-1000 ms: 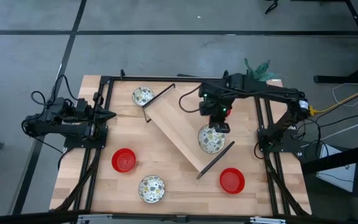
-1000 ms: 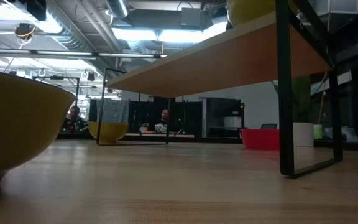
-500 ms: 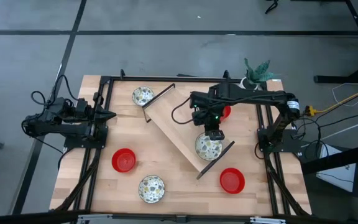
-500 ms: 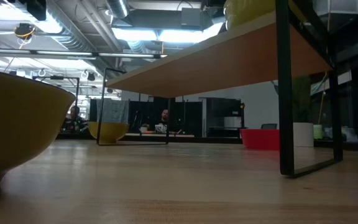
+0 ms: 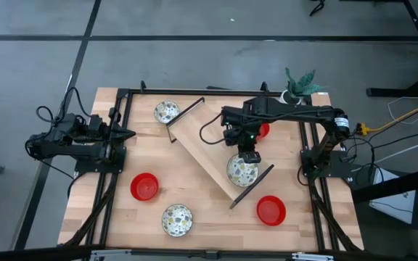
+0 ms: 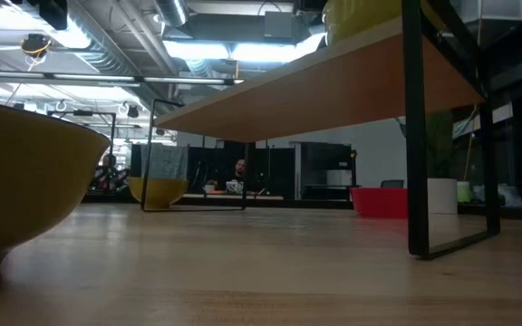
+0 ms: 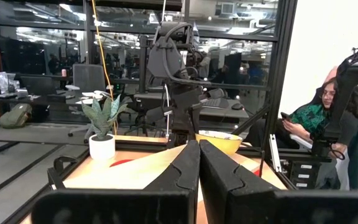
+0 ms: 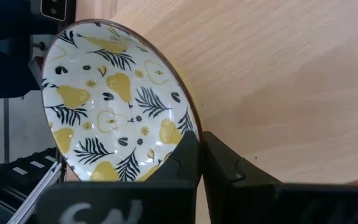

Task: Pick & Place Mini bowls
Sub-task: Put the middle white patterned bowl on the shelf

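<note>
1. Only the right wrist view shows the pear-and-leaf pattern inside the patterned bowl (image 8: 114, 102) and the right gripper (image 8: 199, 155) pinched shut on its rim.
2. The high view places that bowl (image 5: 242, 170) on the raised wooden shelf (image 5: 209, 145), near its lower end, with other bowls scattered across the table (image 5: 209, 217).
3. The right arm reaches inward over the shelf, gripper (image 5: 248, 156) pointing down.
4. The left gripper (image 5: 128, 134) rests closed and empty at the table's left edge.
</note>
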